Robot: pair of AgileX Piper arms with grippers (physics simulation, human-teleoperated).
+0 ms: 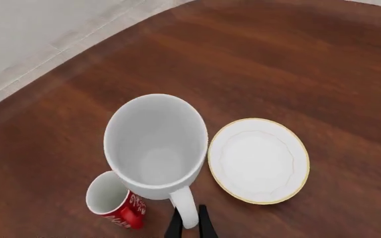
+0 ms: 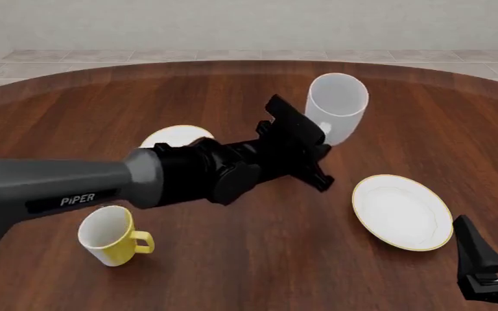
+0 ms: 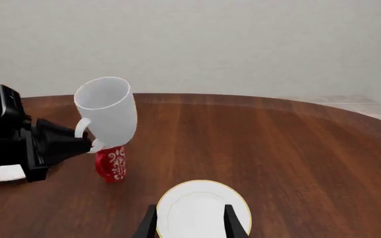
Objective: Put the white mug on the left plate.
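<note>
The white mug (image 2: 337, 103) hangs tilted above the table, held by its handle in my left gripper (image 2: 316, 144). The left wrist view looks down into the mug (image 1: 156, 144), with the fingers (image 1: 206, 224) shut on the handle. It also shows in the right wrist view (image 3: 107, 114), raised above the red cup. The left plate (image 2: 178, 136) lies behind my left arm, mostly hidden; a sliver of it shows in the right wrist view (image 3: 2, 173). My right gripper (image 2: 497, 245) is open and empty near the table's front right, above the right plate.
The larger-looking gold-rimmed plate (image 2: 402, 212) lies at the right and shows in both wrist views (image 1: 259, 159) (image 3: 200, 210). A slim red patterned cup (image 3: 111, 163) stands under the raised mug. A yellow mug (image 2: 111, 236) stands at the front left.
</note>
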